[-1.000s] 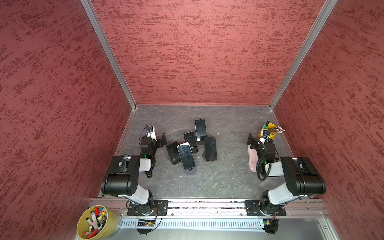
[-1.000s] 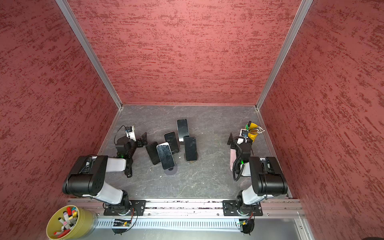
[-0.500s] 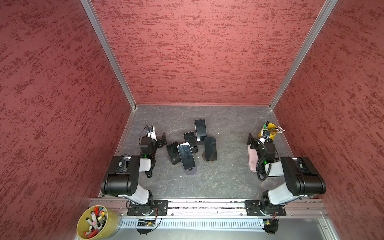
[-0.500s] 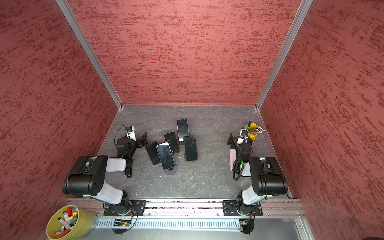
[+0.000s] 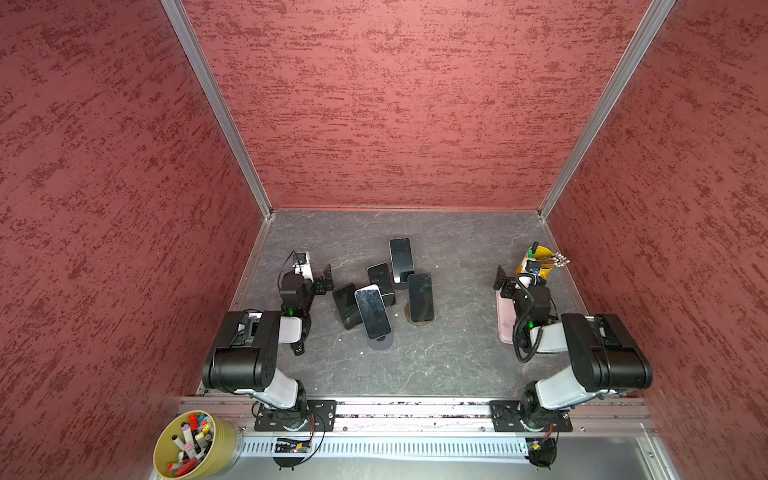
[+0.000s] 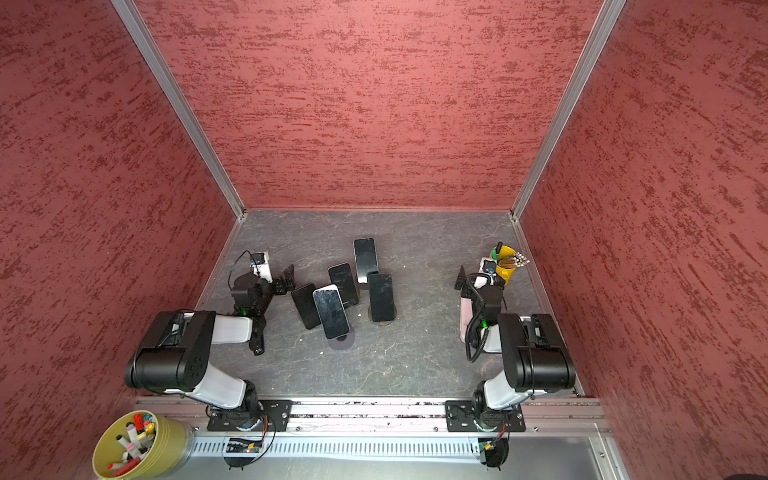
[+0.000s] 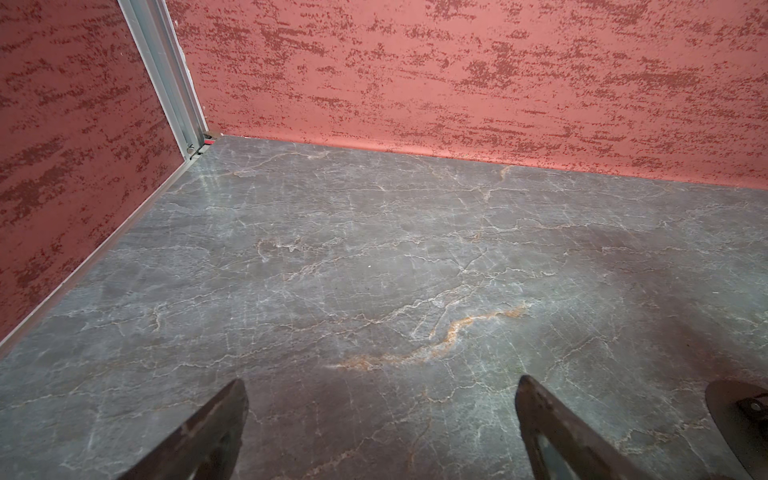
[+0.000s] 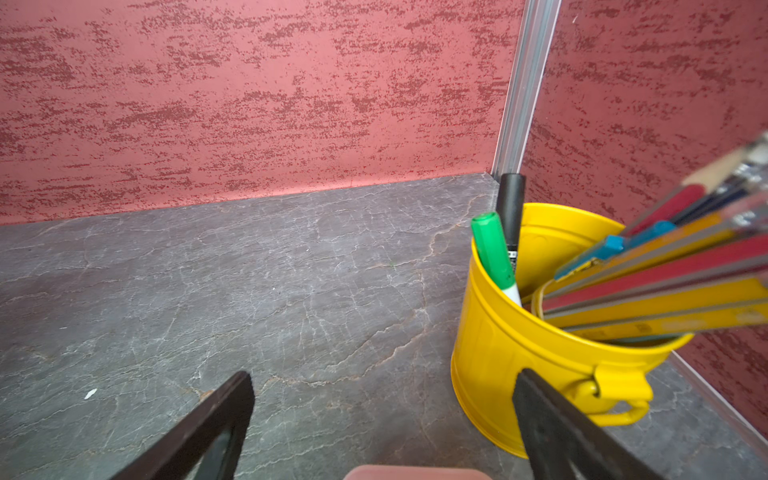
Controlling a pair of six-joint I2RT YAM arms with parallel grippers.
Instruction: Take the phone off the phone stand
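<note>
Gleaming flat and rectangular on its round-footed phone stand (image 5: 382, 342), the phone (image 5: 372, 307) sits near the left gripper (image 7: 380, 386), which gapes wide and empty, like the right gripper (image 8: 382, 384).

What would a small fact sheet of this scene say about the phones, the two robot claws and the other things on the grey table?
Phones: five dark-screened rectangular phones, clustered mid-table, each propped at a tilt
Stands: round stand bases show under two phones; the rest are hidden
Left arm: left gripper open, empty, left of the cluster
Right arm: right gripper open, empty, beside a yellow metal bucket of pens
Surface: grey marble-patterned tabletop
Progress: no phone touched yet
</note>
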